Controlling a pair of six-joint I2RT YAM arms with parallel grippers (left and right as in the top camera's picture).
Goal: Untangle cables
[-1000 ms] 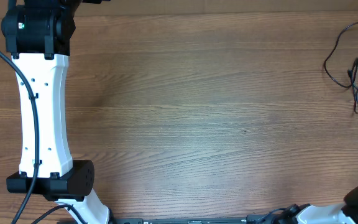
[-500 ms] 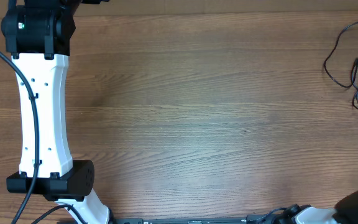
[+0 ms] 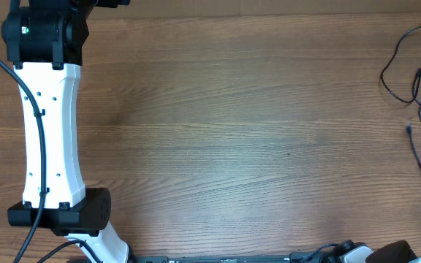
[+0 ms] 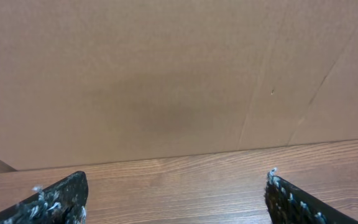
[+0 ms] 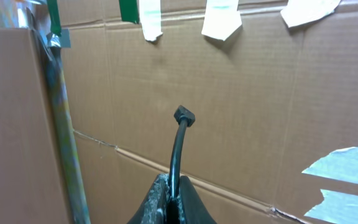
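Observation:
Thin black cables (image 3: pixel 417 84) lie in loose loops at the table's far right edge in the overhead view. One strand with a small plug (image 3: pixel 409 130) trails toward the front right and off the frame. My right gripper (image 5: pixel 174 183) is shut on a black cable (image 5: pixel 178 149) whose plug end (image 5: pixel 184 116) sticks up above the fingertips, in front of a cardboard wall. My left gripper (image 4: pixel 176 199) is open wide over bare wood at the table's back left. Only its fingertips (image 4: pixel 55 202) show, with nothing between them. Neither gripper appears in the overhead view.
The left arm's white link (image 3: pixel 50 124) runs along the table's left side. A cardboard wall (image 4: pixel 166 81) stands behind the table. In the right wrist view there are tape strips (image 5: pixel 221 18) on the cardboard, a thin pole (image 5: pixel 58 112) and a cardboard box (image 5: pixel 11 124) at left.
At the right edge, one cable strand with its plug has been drawn toward the front of the table. The right arm's dark part has slid partly out of view at the bottom right corner. The left arm stays still.

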